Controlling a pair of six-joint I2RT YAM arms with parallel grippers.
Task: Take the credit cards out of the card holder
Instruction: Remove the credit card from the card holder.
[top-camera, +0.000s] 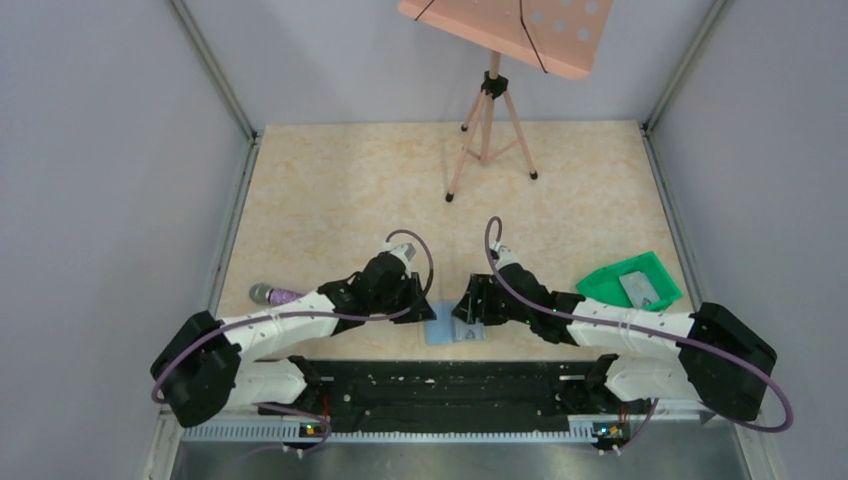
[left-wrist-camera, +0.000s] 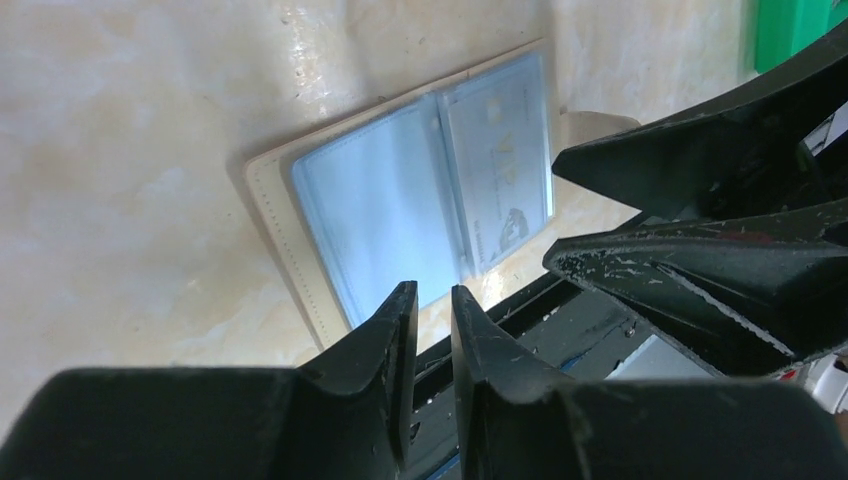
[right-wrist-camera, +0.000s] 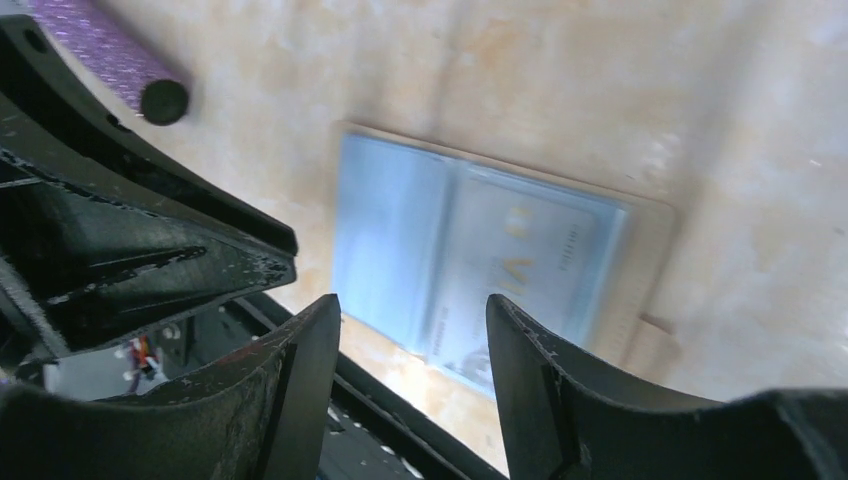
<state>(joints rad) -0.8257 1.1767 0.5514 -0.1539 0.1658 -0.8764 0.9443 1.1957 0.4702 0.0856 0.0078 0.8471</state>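
- Grey panel walls close in a beige, marbled counter on three sides, and the two arm bases sit along its near edge.
- At the far side of the counter stands a pink music stand on a tripod, its desk reaching up out of the top view.
- On the left, close to the wall and just beyond the left arm, a purple microphone lies on its side.
- On the right, just beyond the right arm, rests a green tray. We see one flat grey card lying inside it.
- We find the card holder lying open and flat near the counter's front edge, between the two grippers. Its light-blue panels face up and a beige border shows around them.
- One panel holds a pale credit card behind the clear pocket, with faint lettering on its face. We cannot tell what the other panel contains.
- Above the far part of the card holder, the left gripper hangs closed down to a thin slit, with nothing between its fingers.
- Over the same part, the right gripper has its fingers about half open and grips nothing. Neither gripper touches the card holder.
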